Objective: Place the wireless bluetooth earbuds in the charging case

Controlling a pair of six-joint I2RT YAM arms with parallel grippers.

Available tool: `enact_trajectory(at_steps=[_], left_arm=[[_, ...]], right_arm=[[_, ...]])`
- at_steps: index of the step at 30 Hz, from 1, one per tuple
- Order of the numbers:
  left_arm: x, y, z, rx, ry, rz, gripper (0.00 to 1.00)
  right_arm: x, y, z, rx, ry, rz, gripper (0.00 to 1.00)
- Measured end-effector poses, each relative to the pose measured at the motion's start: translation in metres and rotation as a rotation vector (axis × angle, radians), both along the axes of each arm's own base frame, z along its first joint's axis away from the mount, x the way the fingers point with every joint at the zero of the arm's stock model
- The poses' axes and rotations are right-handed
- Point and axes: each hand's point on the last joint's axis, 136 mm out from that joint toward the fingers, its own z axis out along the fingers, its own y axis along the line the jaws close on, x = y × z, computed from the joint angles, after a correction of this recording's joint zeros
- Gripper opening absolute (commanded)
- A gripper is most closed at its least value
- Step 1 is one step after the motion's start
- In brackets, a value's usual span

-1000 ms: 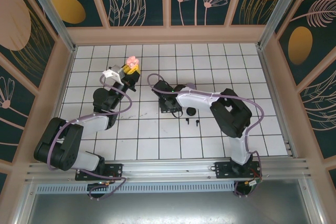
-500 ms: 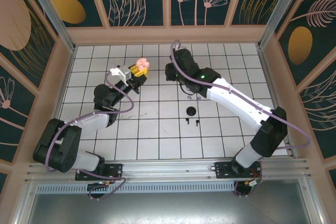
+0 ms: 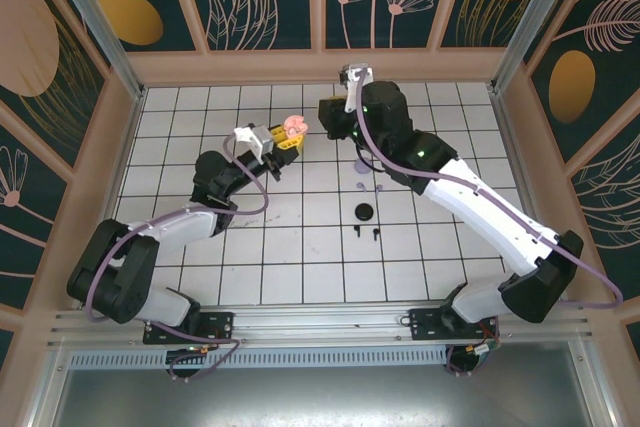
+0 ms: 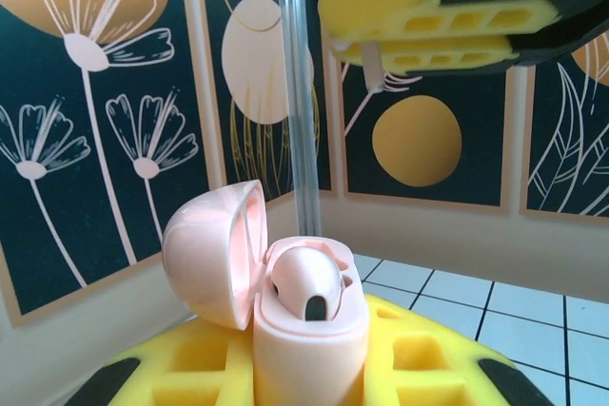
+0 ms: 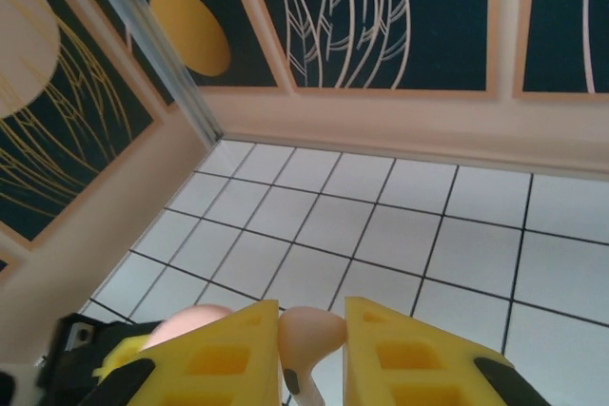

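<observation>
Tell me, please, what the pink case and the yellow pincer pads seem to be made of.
Pink case: likely hard plastic, smooth satin finish; soft highlights on its rounded shell and open lid.
Yellow pincer pads: probably foam or soft rubber, matte; rectangular cut-out cells show in them, no glare.
</observation>
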Motion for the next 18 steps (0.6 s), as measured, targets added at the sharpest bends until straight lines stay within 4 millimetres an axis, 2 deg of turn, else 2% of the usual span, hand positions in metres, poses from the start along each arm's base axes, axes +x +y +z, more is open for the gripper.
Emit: enact_trajectory(at_steps=[4,10,18], left_arm=[[0.005,-0.009,-0.007,0.010,0.020,-0.013,0.00],[0.006,-0.016,-0.001,0.008,0.005,-0.037,0.00],[0.004,-0.019,-0.001,0.012,0.000,-0.053,0.00]], right_arm=[[-0.005,0.006,-0.007,0.012,-0.011,0.049,0.21],[-0.007,0.013,-0.023,0.021,-0.002,0.086,0.20],[-0.007,0.017,-0.025,0.061,-0.002,0.097,0.20]])
